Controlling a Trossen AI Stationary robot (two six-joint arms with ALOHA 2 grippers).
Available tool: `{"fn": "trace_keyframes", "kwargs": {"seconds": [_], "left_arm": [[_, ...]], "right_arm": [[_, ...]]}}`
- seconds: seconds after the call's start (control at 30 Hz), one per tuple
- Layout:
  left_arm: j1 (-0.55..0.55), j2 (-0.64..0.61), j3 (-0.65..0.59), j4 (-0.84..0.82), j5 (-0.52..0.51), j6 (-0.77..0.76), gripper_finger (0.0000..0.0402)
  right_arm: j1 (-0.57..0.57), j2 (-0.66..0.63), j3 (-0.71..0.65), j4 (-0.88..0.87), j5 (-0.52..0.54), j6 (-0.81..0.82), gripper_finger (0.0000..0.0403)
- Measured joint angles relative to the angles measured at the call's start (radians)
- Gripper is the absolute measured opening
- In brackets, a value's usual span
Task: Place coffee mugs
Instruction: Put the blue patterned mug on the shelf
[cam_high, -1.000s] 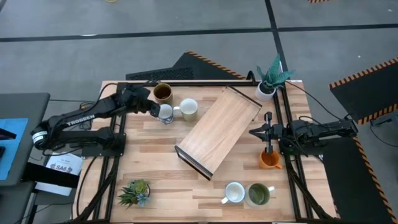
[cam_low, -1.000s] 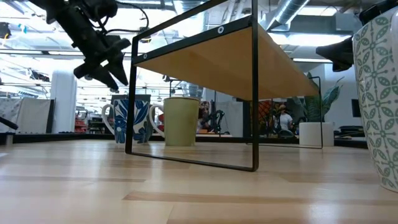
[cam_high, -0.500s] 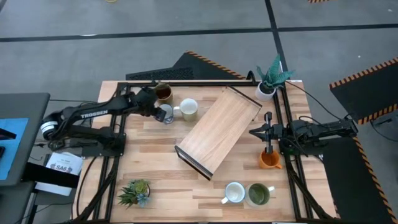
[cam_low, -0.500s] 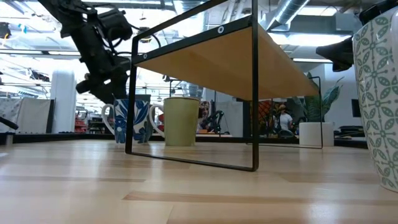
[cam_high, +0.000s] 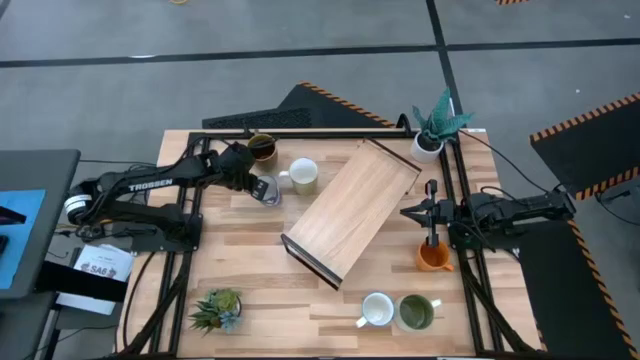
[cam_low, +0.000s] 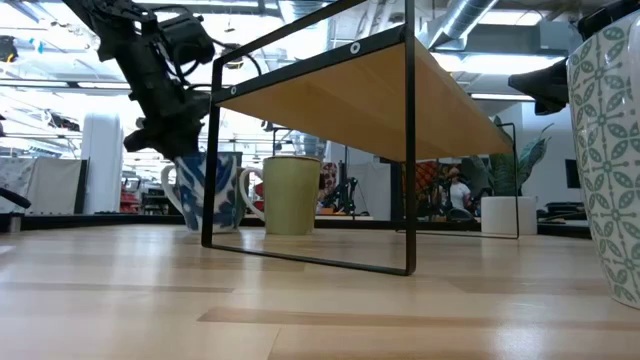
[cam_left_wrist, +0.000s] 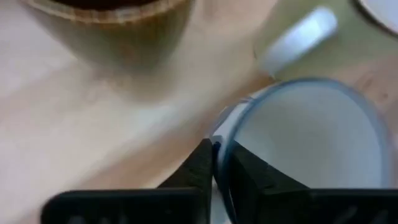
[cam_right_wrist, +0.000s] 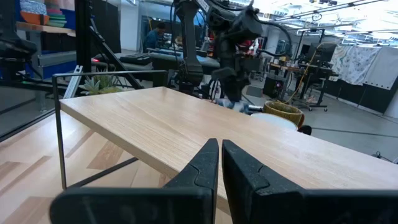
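A blue-patterned white coffee mug (cam_high: 270, 190) (cam_low: 208, 190) stands tilted at the table's far left, with my left gripper (cam_high: 256, 185) (cam_left_wrist: 216, 171) shut on it. Beside it are a dark brown mug (cam_high: 262, 148) and a pale mug (cam_high: 303, 175) (cam_low: 290, 195). An orange mug (cam_high: 432, 257) sits at the right. A white mug (cam_high: 377, 310) and an olive green mug (cam_high: 416, 313) sit near the front edge. My right gripper (cam_high: 405, 212) (cam_right_wrist: 220, 152) hovers shut at the wooden shelf's right side, touching nothing. My left gripper pinches the blue-patterned mug's rim (cam_left_wrist: 219, 146) on its left side, one finger inside the mug and one outside. The fingers come slanting down from the table's left. The mug leans in the hold; whether its base is clear of the table I cannot tell.
A wooden shelf on a black wire frame (cam_high: 352, 210) (cam_low: 330, 90) lies slantwise across the table's middle. A white pot with teal leaves (cam_high: 430, 135) stands at the far right corner, and a small spiky plant (cam_high: 217, 308) at the near left.
My left gripper has moved right and down onto the blue-patterned mug and shut on its rim. The mug, upright before, has tipped and shifted slightly toward the near edge.
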Motion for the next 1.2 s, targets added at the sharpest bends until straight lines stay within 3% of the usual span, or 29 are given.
{"fn": "trace_keyframes", "kwargs": {"seconds": [0.2, 0.37, 0.6, 0.87, 1.07, 1.2], "left_arm": [[-0.085, -0.086, 0.097, -0.121, -0.014, -0.037, 0.0006], [-0.175, -0.092, 0.338, -0.2, -0.114, -0.024, 0.0004], [-0.351, 0.139, 0.707, -0.278, -0.126, 0.068, 0.0002], [-0.56, 0.442, 1.039, -0.42, -0.21, 0.19, 0.0002], [-0.604, 0.564, 1.184, -0.586, -0.167, 0.182, 0.0002], [-0.606, 0.595, 1.205, -0.665, -0.18, 0.175, 0.0002]], "right_arm": [[0.0, 0.0, 0.0, 0.0, 0.0, 0.0, 0.0048], [0.0, 0.0, 0.0, 0.0, 0.0, 0.001, 0.0048], [0.0, 0.0, 0.0, 0.0, 0.0, 0.001, 0.0048], [0.0, 0.0, 0.0, 0.0, 0.0, 0.001, 0.0048], [0.0, 0.0, 0.0, 0.0, 0.0, 0.004, 0.0048], [0.0, 0.0, 0.0, 0.0, 0.0, 0.004, 0.0048]]}}
